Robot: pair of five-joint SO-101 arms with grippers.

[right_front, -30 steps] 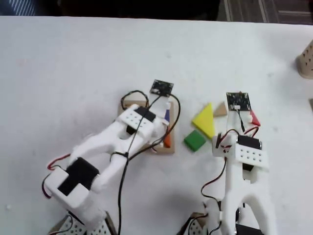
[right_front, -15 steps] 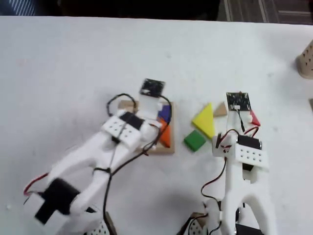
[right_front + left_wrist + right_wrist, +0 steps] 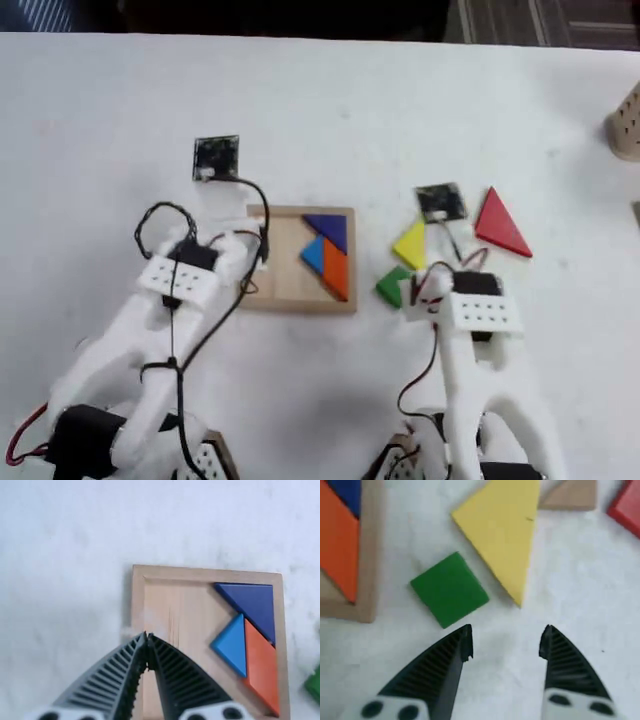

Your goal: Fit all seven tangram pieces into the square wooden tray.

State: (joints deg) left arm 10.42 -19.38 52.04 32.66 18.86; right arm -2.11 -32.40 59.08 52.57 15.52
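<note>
The square wooden tray (image 3: pixel 282 275) holds a dark blue triangle (image 3: pixel 329 229), a light blue triangle (image 3: pixel 313 254) and an orange piece (image 3: pixel 337 270) along its right side. My left gripper (image 3: pixel 146 640) is shut and holds nothing, its tip over the bare left part of the tray (image 3: pixel 175 610). To the tray's right lie a green square (image 3: pixel 450 589), a yellow triangle (image 3: pixel 505 527), a small tan triangle (image 3: pixel 570 495) and a red triangle (image 3: pixel 499 226). My right gripper (image 3: pixel 505 642) stands open just short of the green square and the yellow triangle's tip.
A tan perforated block (image 3: pixel 627 123) stands at the table's right edge. Loose black cables (image 3: pixel 165 215) loop from the left arm beside the tray. White table stretches wide behind the tray and the pieces.
The left arm has drawn back to the left off the tray, uncovering the three pieces in it. The right arm has shifted left toward the yellow and green pieces, uncovering the red triangle.
</note>
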